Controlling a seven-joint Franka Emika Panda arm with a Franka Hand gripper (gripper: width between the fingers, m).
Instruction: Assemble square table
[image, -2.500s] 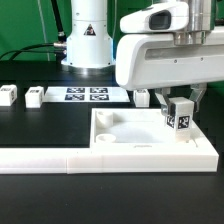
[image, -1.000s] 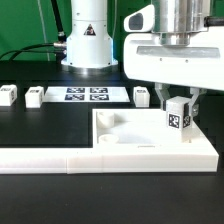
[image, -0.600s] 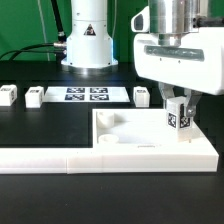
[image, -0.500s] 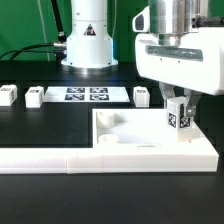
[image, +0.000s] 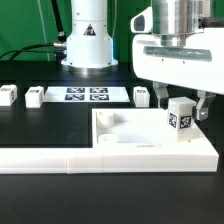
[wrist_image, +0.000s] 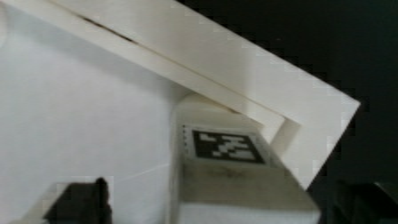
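Square table leg (image: 180, 117) upright on tabletop (image: 130, 142); gripper (image: 184, 105) spread, empty, fingers (wrist_image: 80, 203) half hidden.

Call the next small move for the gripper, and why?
Probably turn the gripper back around the leg, to grip it again. Its jaws stand open either side of the leg, which stands upright, unheld, in the tabletop's corner. Whether the leg is fully seated doesn't show.

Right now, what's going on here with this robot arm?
The arm is putting together the square table. Its tool is open, with a finger on either side of a tagged white leg that stands upright in the corner of the tabletop at the exterior view's right. Three more legs sit loose on the black table behind, not yet fitted.
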